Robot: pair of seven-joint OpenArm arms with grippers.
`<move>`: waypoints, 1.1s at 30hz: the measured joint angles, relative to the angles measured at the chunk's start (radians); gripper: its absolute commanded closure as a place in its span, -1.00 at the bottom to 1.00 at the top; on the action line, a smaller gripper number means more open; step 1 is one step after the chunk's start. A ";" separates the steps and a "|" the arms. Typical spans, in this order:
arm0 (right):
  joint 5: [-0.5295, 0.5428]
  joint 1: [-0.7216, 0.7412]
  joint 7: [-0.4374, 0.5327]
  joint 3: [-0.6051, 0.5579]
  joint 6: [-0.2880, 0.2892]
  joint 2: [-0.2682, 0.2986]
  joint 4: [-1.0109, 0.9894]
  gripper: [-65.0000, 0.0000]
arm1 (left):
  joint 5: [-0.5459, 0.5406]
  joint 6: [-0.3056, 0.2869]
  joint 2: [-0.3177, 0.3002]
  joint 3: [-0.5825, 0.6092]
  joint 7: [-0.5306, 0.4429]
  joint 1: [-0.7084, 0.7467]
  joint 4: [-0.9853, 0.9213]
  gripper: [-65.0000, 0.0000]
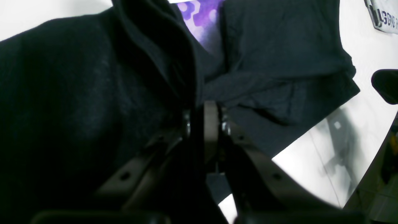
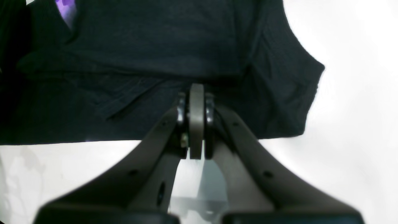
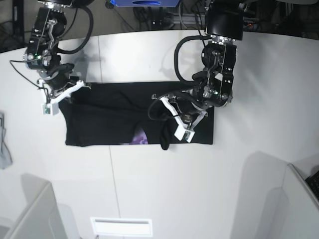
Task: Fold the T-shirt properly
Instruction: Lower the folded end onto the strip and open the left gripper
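Black cloth fills most of the scene: the large black short-sleeved T-shirt (image 3: 114,117) lies across the middle of the white round desk (image 3: 149,189) as a wide band, folded on itself. A small patch of its purple print (image 3: 140,138) shows near the lower edge in the base view, and the same purple appears between dark folds at the top of the left wrist view (image 1: 202,21).

On the right side of the base view, the left pincer (image 3: 169,110) is over the middle part of the shirt. Its two dark fingers are pressed together on a raised fold of the black cloth, which stands up and hangs around the fingertips in the left wrist view (image 1: 199,112). This lifted fold makes a dark bump with a hanging end near the lower edge of the shirt.

On the left side of the base view, the right pincer (image 3: 75,88) is at the upper left corner of the shirt, near a sleeve. In the right wrist view (image 2: 196,93) its fingers are closed tight, with the tips at the edge of a layer of black cloth; I cannot tell if cloth is really caught between them.

A grey cloth scrap (image 3: 4,149) lies at the far left edge of the desk, well apart from the shirt
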 measured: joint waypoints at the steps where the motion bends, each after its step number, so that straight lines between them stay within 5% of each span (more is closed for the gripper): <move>1: 0.000 0.000 0.000 0.000 0.000 0.000 0.000 1.00 | -0.001 0.000 0.000 0.000 0.000 0.000 0.000 1.00; 18: 0.000 0.005 0.000 0.000 0.000 0.000 0.000 1.00 | -0.005 0.000 0.000 0.000 0.000 -0.017 -0.064 1.00; 24: 0.000 0.005 0.000 0.000 0.000 0.000 0.000 1.00 | -0.011 0.000 0.000 0.000 0.000 -0.017 -0.064 0.32; 33: 0.000 0.005 0.000 0.000 0.000 0.000 0.000 1.00 | -0.010 0.000 0.042 0.058 -0.001 -0.011 -0.063 -0.23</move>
